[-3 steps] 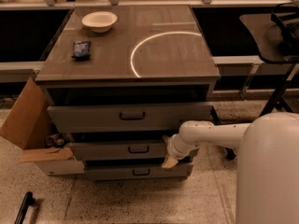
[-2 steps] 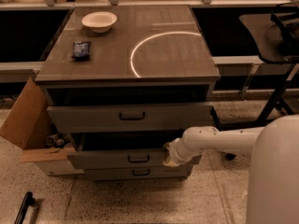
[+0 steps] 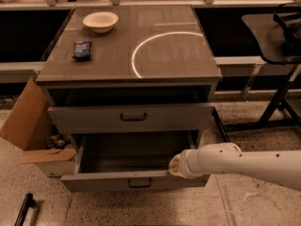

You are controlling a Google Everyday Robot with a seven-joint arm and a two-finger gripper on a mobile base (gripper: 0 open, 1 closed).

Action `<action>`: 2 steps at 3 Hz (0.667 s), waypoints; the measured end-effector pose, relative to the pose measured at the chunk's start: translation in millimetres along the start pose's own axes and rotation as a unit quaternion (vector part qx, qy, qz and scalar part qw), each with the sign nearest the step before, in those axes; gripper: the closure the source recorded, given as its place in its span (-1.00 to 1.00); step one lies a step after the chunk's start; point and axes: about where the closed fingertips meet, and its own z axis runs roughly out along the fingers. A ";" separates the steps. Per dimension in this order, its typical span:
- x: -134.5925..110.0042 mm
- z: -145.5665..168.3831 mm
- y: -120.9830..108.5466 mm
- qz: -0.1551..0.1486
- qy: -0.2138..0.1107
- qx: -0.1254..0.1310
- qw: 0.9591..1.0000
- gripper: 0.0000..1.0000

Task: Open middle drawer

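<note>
1. Camera view, far left: a thin black bar (image 3: 22, 210) lay on the speckled floor, and an open cardboard box (image 3: 29, 122) leaned against the cabinet's left side, with small items inside it too dim to identify.
2. Counter (image 3: 169, 65), wood-grain top with a pale circular ring marked on it, carried a dark packet (image 3: 82, 49) near its left edge and a white bowl (image 3: 100, 21) behind that, the two apart.
3. Top drawer (image 3: 131, 117), grey with a dark pull, stood slightly proud of the cabinet.
4. Middle drawer (image 3: 103, 181), below it, stood drawn well out, its interior bare to view and its small dark handle centred on the front.
5. Gripper (image 3: 175, 166) sat at the top edge of the middle drawer's front, right of the handle; whether it was clenched or released could not be told.
6. White arm (image 3: 244, 165) extended from the gripper to the right edge.
7. Black chair (image 3: 282, 36) stood at far right.
</note>
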 end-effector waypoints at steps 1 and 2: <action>-6.7 -16.4 15.0 -0.007 -0.017 0.007 1.000 1.00; -11.6 -26.3 22.1 -0.010 -0.038 0.005 0.999 0.64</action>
